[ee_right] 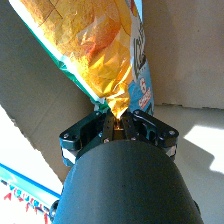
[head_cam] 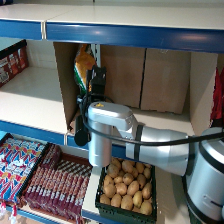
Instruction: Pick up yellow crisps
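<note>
hand (ee_right: 118, 122) pinching yellow crisps (ee_right: 102, 50) — blue panel visible wrist-side only

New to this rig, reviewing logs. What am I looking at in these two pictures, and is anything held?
One picture looks down from the robot's head: its grey right arm reaches into a cardboard-lined shelf bay. The other is from that arm's wrist, looking along the hand. The hand's two fingers are closed on the bottom edge of the yellow crisps, a crinkly bag standing in the bay. Below, a crate of potatoes and dark red packets sit on the lower shelf.
</note>
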Controlling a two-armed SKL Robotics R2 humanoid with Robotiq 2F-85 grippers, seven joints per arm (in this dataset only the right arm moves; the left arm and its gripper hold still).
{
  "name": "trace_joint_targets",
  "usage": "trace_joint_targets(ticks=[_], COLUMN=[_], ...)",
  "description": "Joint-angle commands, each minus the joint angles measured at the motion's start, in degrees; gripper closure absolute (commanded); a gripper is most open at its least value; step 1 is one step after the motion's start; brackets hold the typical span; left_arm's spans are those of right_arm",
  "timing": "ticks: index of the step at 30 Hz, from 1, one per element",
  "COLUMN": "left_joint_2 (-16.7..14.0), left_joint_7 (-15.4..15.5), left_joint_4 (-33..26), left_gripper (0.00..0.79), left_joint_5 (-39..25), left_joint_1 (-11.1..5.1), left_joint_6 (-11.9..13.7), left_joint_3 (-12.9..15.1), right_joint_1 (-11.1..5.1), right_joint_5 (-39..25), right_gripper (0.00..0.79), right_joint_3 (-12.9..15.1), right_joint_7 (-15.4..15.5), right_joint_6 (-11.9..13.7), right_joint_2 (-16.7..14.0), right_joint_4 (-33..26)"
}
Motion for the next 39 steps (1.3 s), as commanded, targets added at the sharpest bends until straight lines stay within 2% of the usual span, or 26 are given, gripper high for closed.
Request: trace_joint_targets(ticks=[1, 7, 14, 22, 27, 32, 39], left_joint_2=[0.0, 0.0, 0.0, 0.0, 0.0, 0.0, 0.0], left_joint_7=[0.0, 0.0, 0.0, 0.0, 0.0, 0.0, 0.0], left_joint_4=[0.0, 0.0, 0.0, 0.0, 0.0, 0.0, 0.0], left_gripper=[0.785, 0.785, 0.785, 0.785, 0.785, 0.785, 0.785], left_joint_5=[0.0, 0.0, 0.0, 0.0, 0.0, 0.0, 0.0], left_joint_1=[0.0, 0.0, 0.0, 0.0, 0.0, 0.0, 0.0], left_joint_6=[0.0, 0.0, 0.0, 0.0, 0.0, 0.0, 0.0], left_joint_3=[0.0, 0.0, 0.0, 0.0, 0.0, 0.0, 0.0], right_joint_1=[-1.11, -0.94, -1.21, -0.96, -0.67, -0.75, -1.21], right_joint_5=[-1.2, -1.3, -4.9, -5.1, -5.3, -6.5, -14.7], right_gripper=[0.785, 0.785, 0.785, 0.783, 0.785, 0.783, 0.784], right_joint_3=[-0.4, -0.5, -1.1, -2.0, -2.4, -3.1, -6.9], right_joint_7=[-0.2, -0.7, -1.8, -3.5, -4.1, -4.8, -5.0], right_joint_6=[5.2, 9.6, 12.1, 15.9, 16.5, 17.2, 18.0], right_joint_2=[-2.3, -4.9, -8.7, -10.5, -12.6, -12.8, -13.9], right_joint_4=[-5.6, -13.3, -21.1, -27.2, -30.4, -31.5, -33.1])
